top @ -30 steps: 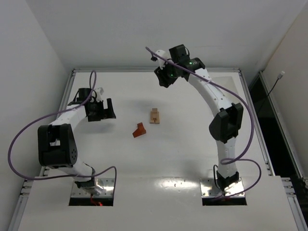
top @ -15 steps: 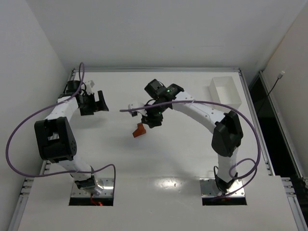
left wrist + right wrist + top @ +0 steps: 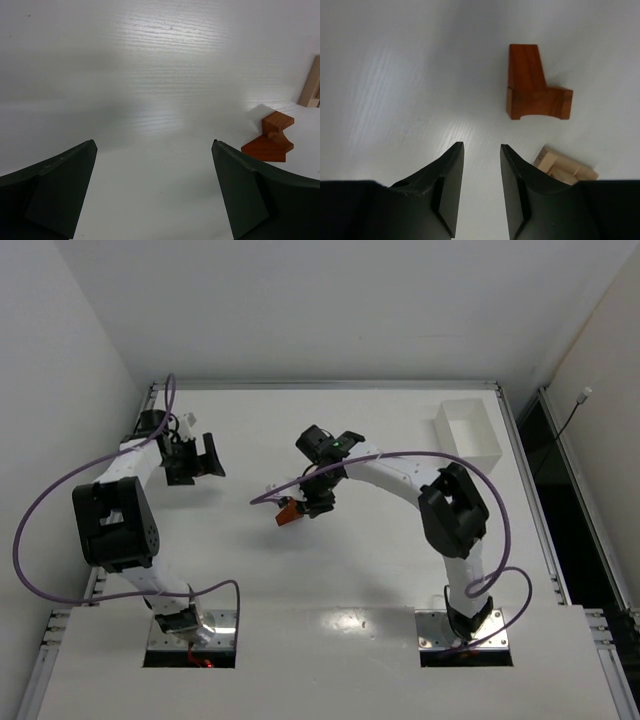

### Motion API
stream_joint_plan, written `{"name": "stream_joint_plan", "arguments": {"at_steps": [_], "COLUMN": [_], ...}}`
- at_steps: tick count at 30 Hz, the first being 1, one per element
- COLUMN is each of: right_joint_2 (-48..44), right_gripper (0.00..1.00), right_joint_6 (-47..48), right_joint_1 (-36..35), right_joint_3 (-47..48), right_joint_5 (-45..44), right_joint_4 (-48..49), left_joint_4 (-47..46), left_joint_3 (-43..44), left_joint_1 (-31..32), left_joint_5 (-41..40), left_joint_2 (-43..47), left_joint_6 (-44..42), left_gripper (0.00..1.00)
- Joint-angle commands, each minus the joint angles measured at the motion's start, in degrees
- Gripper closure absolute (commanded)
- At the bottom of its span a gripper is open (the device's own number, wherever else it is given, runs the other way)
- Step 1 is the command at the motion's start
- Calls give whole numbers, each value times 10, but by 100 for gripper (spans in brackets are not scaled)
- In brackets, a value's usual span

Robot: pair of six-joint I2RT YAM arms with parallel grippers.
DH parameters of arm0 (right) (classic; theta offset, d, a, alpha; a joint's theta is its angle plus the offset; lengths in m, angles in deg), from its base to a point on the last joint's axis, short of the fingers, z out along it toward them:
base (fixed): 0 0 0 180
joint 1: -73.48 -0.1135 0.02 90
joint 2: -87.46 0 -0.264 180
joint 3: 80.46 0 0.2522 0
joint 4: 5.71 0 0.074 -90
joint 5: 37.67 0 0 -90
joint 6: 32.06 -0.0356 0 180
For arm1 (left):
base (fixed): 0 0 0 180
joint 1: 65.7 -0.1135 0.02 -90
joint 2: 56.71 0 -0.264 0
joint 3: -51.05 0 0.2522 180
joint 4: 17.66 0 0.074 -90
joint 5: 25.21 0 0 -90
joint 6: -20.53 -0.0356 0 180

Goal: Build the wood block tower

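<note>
A reddish-brown wood block lies mid-table; it shows in the right wrist view and the left wrist view. A pale tan block lies beside my right gripper's right finger, partly hidden by it; its edge also shows in the left wrist view. In the top view the tan block is hidden under the right wrist. My right gripper hangs low over the table just short of the reddish block, jaws a little apart and empty. My left gripper is wide open and empty, at the far left. No tower stands.
A white rectangular tray stands at the back right. A purple cable trails from the right wrist beside the blocks. The table's raised rim runs close behind the left arm.
My right arm has swung down from the back of the table to the blocks, uncovering the tray. My left gripper has drawn back and left, away from the blocks.
</note>
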Motion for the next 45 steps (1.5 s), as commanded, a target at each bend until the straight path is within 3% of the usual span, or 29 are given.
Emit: {"name": "stream_joint_plan", "arguments": {"at_steps": [1, 9, 45], "right_joint_2": [38, 112, 159], "right_gripper": [68, 67, 66], "right_joint_6": [43, 49, 33], "right_joint_1": [-9, -19, -30], "right_joint_3": [51, 128, 128], "right_joint_5": [40, 23, -23], "right_joint_4": [25, 4, 38], "left_joint_4": [2, 2, 13], "left_joint_3": [16, 5, -5], "left_joint_1": [-13, -31, -63], "left_joint_5": [5, 15, 47], "left_joint_2": [0, 0, -21], "left_joint_6": [-10, -16, -47], "left_gripper": [0, 0, 0]}}
